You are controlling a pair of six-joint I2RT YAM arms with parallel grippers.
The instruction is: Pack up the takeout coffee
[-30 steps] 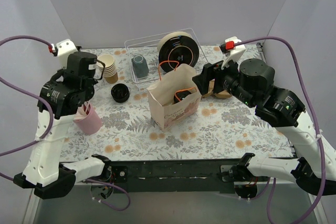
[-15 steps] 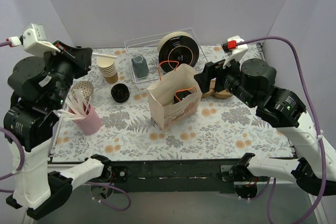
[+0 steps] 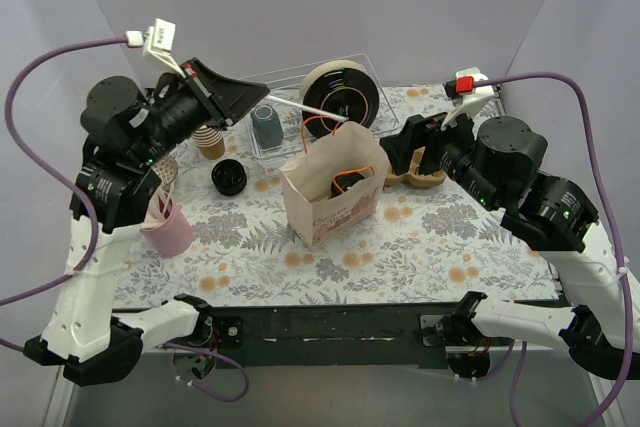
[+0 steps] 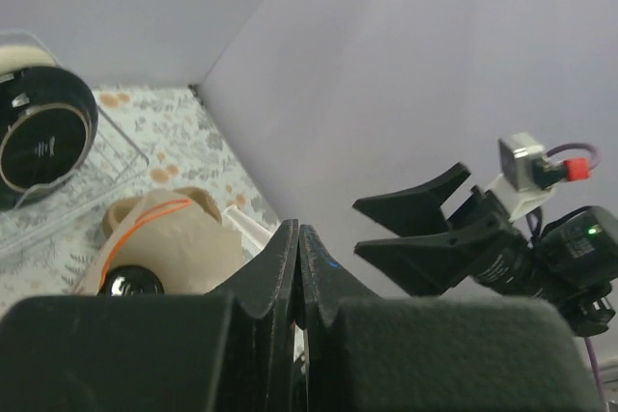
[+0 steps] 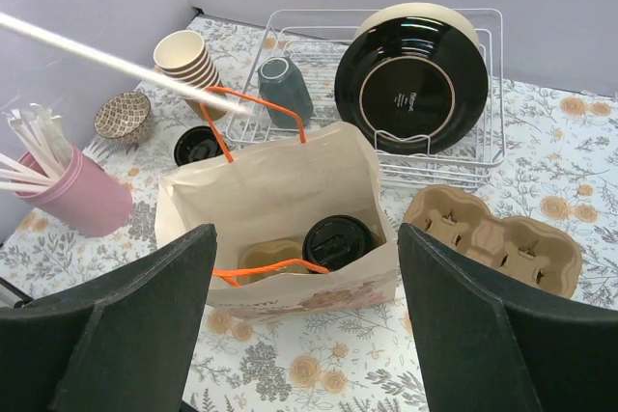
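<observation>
A takeout coffee cup with a black lid stands inside the open paper bag, beside an empty cup slot of a cardboard carrier. From above, the lid shows in the bag at mid-table. My left gripper is raised behind and left of the bag, shut on a white straw that reaches over the bag's rear edge. The straw also shows in the right wrist view. In the left wrist view the jaws are closed together. My right gripper is wide open and empty, above the bag's near right side.
A pink cup of straws and a small patterned bowl sit at the left. A stack of cream cups and a loose black lid lie behind. A wire rack holds a black plate and a grey-blue mug. A cardboard carrier lies right of the bag.
My left arm rose from the pink cup with one straw in its jaws and swung right towards the bag. My right arm drew back slightly to the right.
</observation>
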